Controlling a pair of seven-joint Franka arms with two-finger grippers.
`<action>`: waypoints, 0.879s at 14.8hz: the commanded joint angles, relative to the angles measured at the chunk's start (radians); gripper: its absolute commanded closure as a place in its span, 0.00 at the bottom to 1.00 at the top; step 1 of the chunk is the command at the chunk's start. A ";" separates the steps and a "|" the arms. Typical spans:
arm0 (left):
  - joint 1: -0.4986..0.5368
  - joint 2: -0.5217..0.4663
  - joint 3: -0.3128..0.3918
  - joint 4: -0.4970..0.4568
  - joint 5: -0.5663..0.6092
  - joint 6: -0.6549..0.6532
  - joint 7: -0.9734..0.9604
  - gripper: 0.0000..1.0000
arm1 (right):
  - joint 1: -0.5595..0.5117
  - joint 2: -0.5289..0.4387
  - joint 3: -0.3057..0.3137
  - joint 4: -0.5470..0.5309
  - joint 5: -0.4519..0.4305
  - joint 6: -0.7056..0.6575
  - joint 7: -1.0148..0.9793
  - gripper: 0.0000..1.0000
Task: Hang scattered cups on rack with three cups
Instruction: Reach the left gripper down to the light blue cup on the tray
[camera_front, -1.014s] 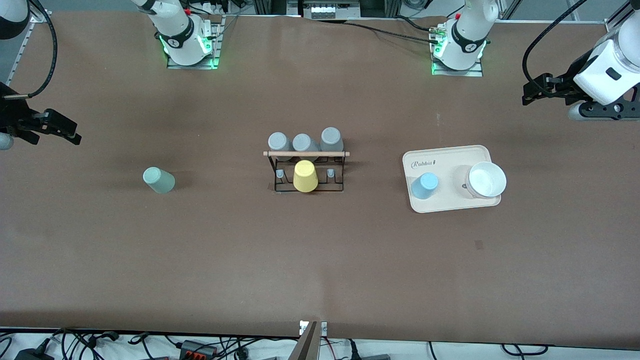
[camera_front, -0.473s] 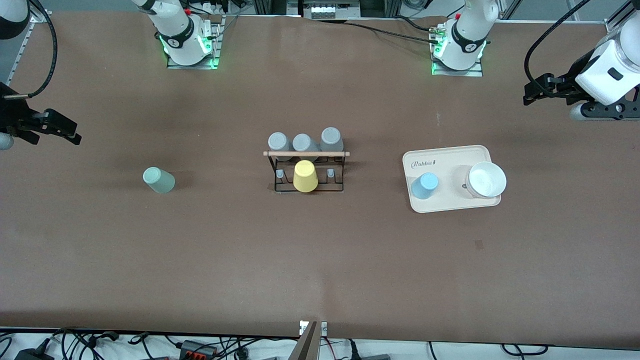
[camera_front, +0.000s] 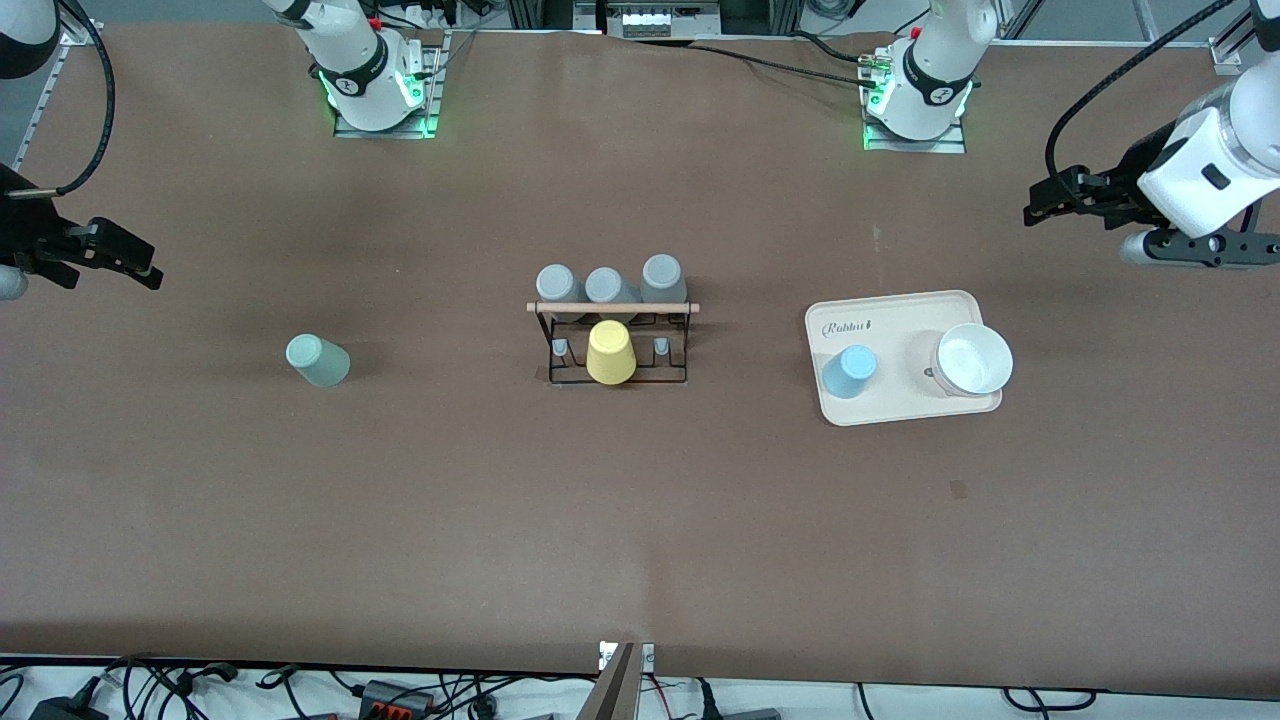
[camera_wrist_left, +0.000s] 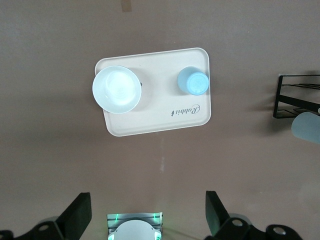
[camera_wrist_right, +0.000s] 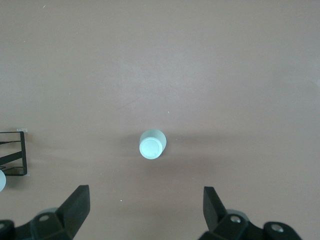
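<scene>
Worktop (camera_front: 640, 520): brown surface, arm bases along the edge farthest from the front camera. Rack (camera_front: 615, 345): black wire frame with a light wooden rod across its top, standing at mid-worktop, well clear of every edge; a corner of it also shows in the left wrist view (camera_wrist_left: 295, 97) and in the right wrist view (camera_wrist_right: 12, 152). Yellow cup (camera_front: 610, 352): upside down on the middle peg of the rack's row nearer the front camera, with a bare peg on either side of it. Grey cups (camera_front: 607, 283): three, upside down in a row just past the rod, on the base side of the rack. Sage-green cup (camera_front: 317, 360): upside down on the bare worktop toward the right arm's end, well apart from the rack; seen from above in the right wrist view (camera_wrist_right: 152, 144). Light blue cup (camera_front: 849, 370): upside down on the cream tray (camera_front: 905, 405), at the tray's end nearest the rack; also in the left wrist view (camera_wrist_left: 193, 81). White bowl (camera_front: 972, 360): on the same tray, at its end toward the left arm's edge of the worktop. Right end effector (camera_front: 130, 262): in the air over the right arm's end of the worktop, fingers spread wide and empty (camera_wrist_right: 145, 207), the green cup below it. Left end effector (camera_front: 1050, 200): in the air over the left arm's end of the worktop, fingers spread wide and empty (camera_wrist_left: 148, 212), the tray below it.
</scene>
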 joint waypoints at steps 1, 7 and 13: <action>0.007 0.040 -0.006 0.035 -0.008 -0.014 0.015 0.00 | -0.005 -0.022 0.009 -0.018 -0.011 -0.011 -0.001 0.00; -0.002 0.099 -0.007 0.055 -0.011 -0.013 0.006 0.00 | 0.007 -0.002 0.009 -0.018 -0.011 -0.016 -0.001 0.00; -0.044 0.296 -0.015 0.053 -0.003 0.123 0.003 0.00 | 0.016 0.038 0.007 -0.018 -0.011 -0.017 -0.001 0.00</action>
